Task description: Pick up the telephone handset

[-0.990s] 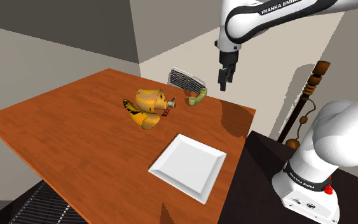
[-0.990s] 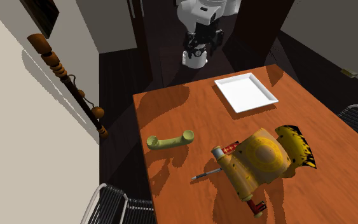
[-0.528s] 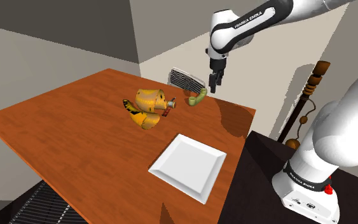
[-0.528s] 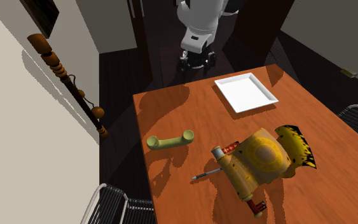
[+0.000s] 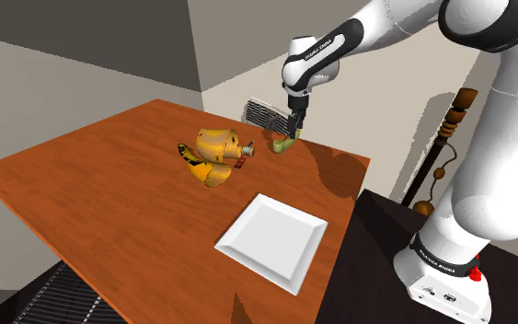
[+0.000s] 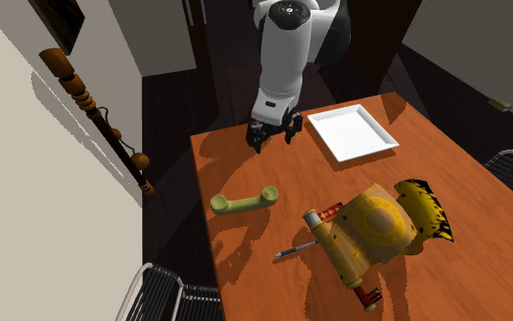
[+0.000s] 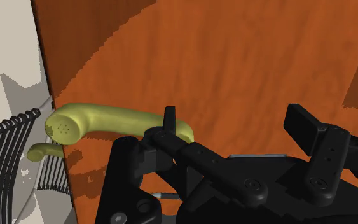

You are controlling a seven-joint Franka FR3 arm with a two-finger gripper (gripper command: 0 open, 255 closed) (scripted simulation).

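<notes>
Fingers [image 7: 301, 124]: spread apart, holding nothing.
Handset [image 7: 120, 121]: olive-green, flat on the surface [image 7: 234, 51] near its edge.
Relation: outside the gap, just past one finger; long axis roughly in line with both fingers, not across them.

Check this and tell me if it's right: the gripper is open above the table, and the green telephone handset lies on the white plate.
One thing is wrong. The green telephone handset is not on the white plate; it lies on the bare table, well apart from the plate, as the second exterior view shows. The rest stands: the gripper is open above the table.
</notes>
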